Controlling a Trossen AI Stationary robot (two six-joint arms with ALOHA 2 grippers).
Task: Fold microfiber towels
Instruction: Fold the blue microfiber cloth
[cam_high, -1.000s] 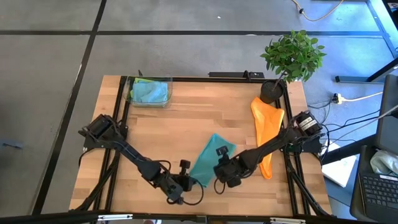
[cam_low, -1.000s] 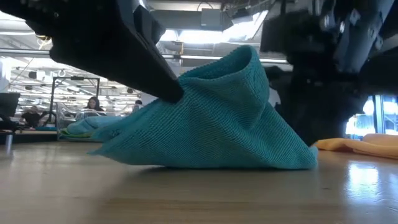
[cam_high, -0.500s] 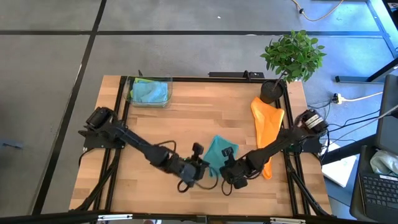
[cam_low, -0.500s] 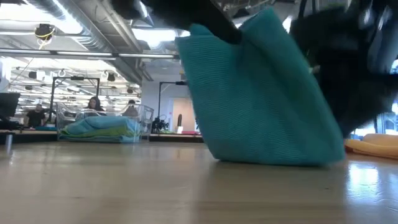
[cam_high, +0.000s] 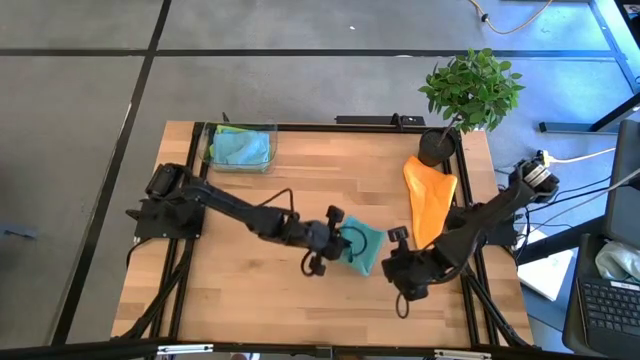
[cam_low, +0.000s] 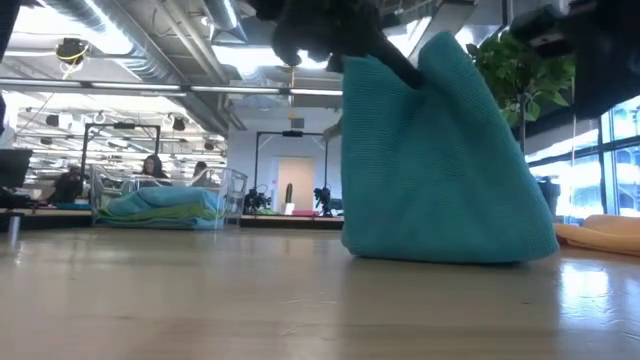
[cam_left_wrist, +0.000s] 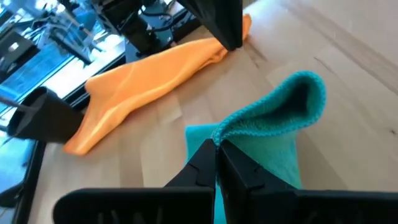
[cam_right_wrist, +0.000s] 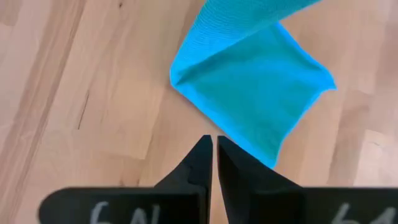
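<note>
The fold of the teal towel (cam_high: 358, 245) is mid-stroke: the left gripper (cam_left_wrist: 216, 151), its fingers pinched tight on 1 lifted edge, holds that edge over the half lying flat near the middle of the surface (cam_high: 260, 215). The right gripper (cam_right_wrist: 214, 149) hangs just beside the towel with its fingers nearly together and holding nothing. Next, the left arm probably needs to lay the raised edge on the far edge and let go; the orange towel (cam_high: 428, 196) waits nearby.
</note>
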